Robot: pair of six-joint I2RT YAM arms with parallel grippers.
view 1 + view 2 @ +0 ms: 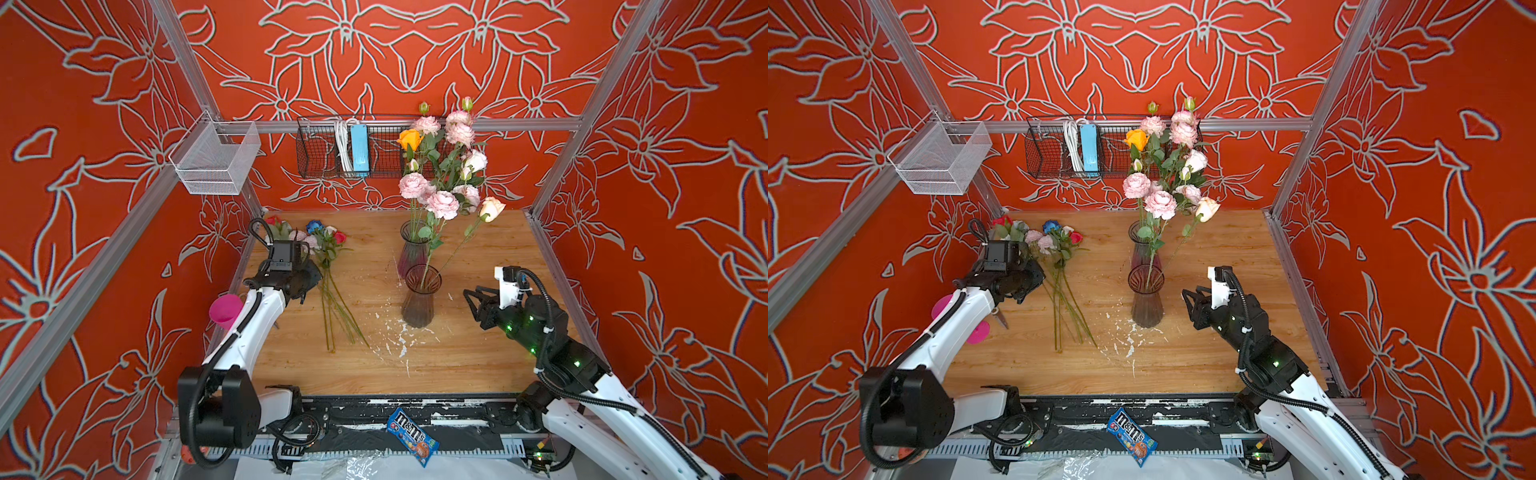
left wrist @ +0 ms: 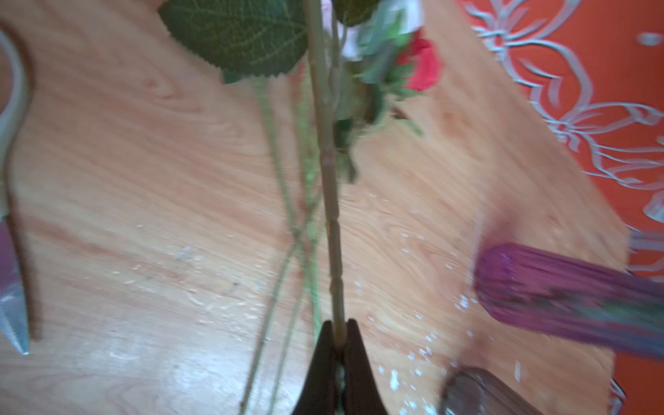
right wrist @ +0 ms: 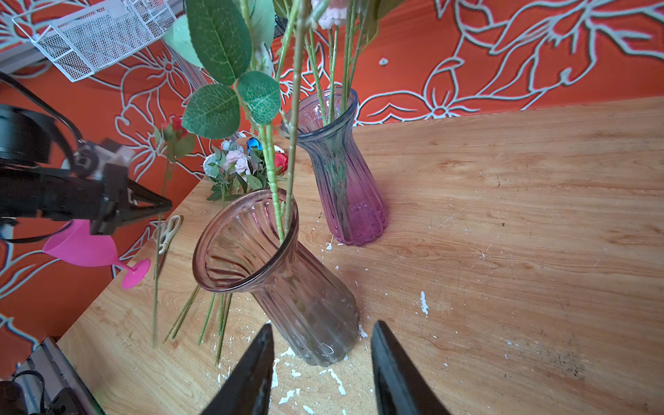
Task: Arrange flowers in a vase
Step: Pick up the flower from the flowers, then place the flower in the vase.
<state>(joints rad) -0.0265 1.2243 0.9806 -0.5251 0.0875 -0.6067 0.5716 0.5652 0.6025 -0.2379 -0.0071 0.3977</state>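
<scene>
Wood-grain counter (image 1: 478, 365): carries two vases at centre and a loose bunch at far left.
Near vase, smoky pink-grey ribbed glass (image 1: 419, 305): upright at the counter's centre. The stems inside lean toward the far right, and one is topped by a peach rose (image 1: 491, 209).
Far vase, purple ribbed glass (image 1: 412, 249): upright just behind the near vase. It holds pink peony-like blooms (image 1: 442, 203), an orange rose (image 1: 409, 139) and pale buds.
Loose flowers (image 1: 328, 245): lying flat at the far left. The heads (deep blue, red, pink) point to the far wall and the stems fan toward the near edge.
Left hand (image 2: 337, 328): fingers together, clamped on one pale green stem (image 2: 328, 187). It is above the counter's left side, just left of the loose stems.
Held stem: passes through the fingertips with a red bloom (image 3: 175, 125) at its top. I cannot tell whether its foot touches the counter.
Right hand (image 3: 323, 325): fingers apart, gripping nothing. It is near the right side of the near vase and apart from it.
Other: a pink plastic goblet (image 1: 226, 309) stands upright at the left edge, with scissors (image 3: 167, 231) beside it. White flecks (image 1: 401, 338) are scattered in front of the near vase. A blue candy bag (image 1: 411, 436) lies on the black rail (image 1: 457, 409) at the near edge.
</scene>
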